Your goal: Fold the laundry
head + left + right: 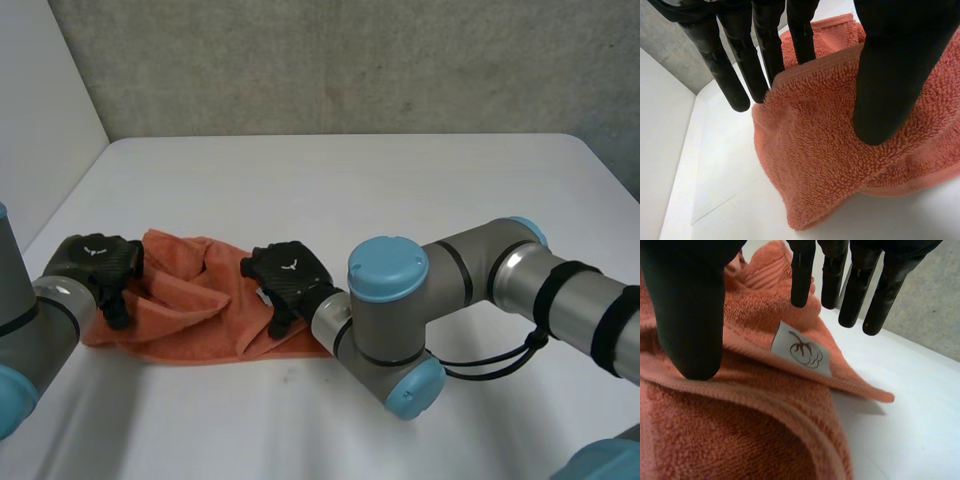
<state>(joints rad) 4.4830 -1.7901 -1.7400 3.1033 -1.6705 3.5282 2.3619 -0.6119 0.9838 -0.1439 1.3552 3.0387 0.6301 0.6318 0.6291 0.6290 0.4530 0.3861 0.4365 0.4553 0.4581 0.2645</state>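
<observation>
I see the orange towel [190, 318] bunched at the lower left of the tabletop [400, 190]. My left hand [98, 258] is at its left end and my right hand [287, 272] at its right end. Both have straight fingers, held wide of the thumb.

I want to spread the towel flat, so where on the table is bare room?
Free: the wide far part of the table between the towel and the wall, and the right side beyond the right arm. Crowded: the near left, where the left hand and the right hand are at the towel's ends.
</observation>
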